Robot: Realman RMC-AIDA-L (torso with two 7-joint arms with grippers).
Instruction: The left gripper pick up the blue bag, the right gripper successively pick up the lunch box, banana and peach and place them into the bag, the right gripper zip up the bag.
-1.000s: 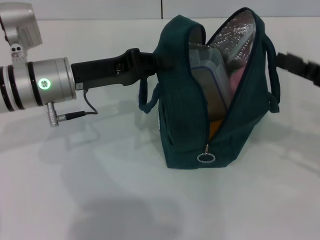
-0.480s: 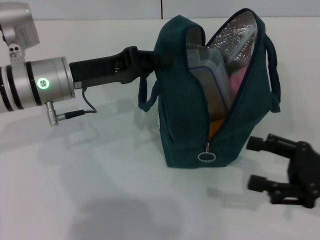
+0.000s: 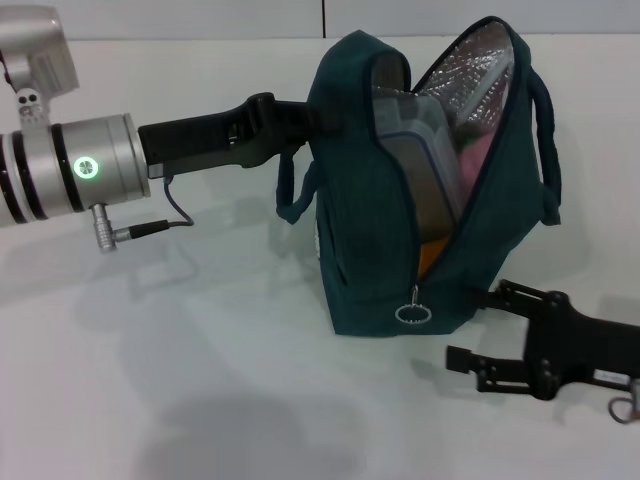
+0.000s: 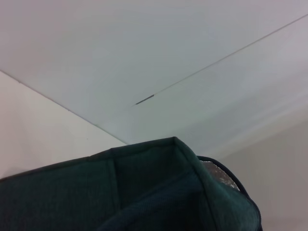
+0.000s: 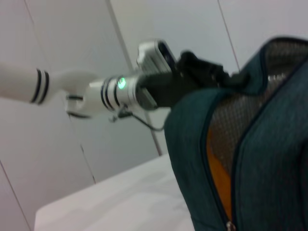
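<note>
We see the blue bag [image 3: 400, 230] standing upright on the white table [image 3: 200, 380], its zip undone along the front so the mouth gapes and the silver lining [image 3: 475, 65] shows. The left gripper [image 3: 305, 120] reaches in level from the robot's left and is clamped on the bag's upper edge, its fingertips dark against the fabric, with the long forearm stretched straight out behind it. Beyond that gripper, inside the opening, the lunch box [image 3: 425, 150] stands on edge, something pink [image 3: 470, 150] sits behind it and an orange shape [image 3: 430, 255] lies low down; we cannot tell which fruit either is. The right gripper [image 3: 470, 325] lies low over the table with its two fingers spread apart, holding nothing, pointing toward the bag's base; the upper finger [image 3: 500, 295] is right at the bag's lower right corner, though we cannot tell whether it touches. The zip pull ring [image 3: 411, 314] hangs at the bottom of the open seam, just beyond this gripper's fingertips. Bare table spreads wide in front of the bag and under the left arm.
</note>
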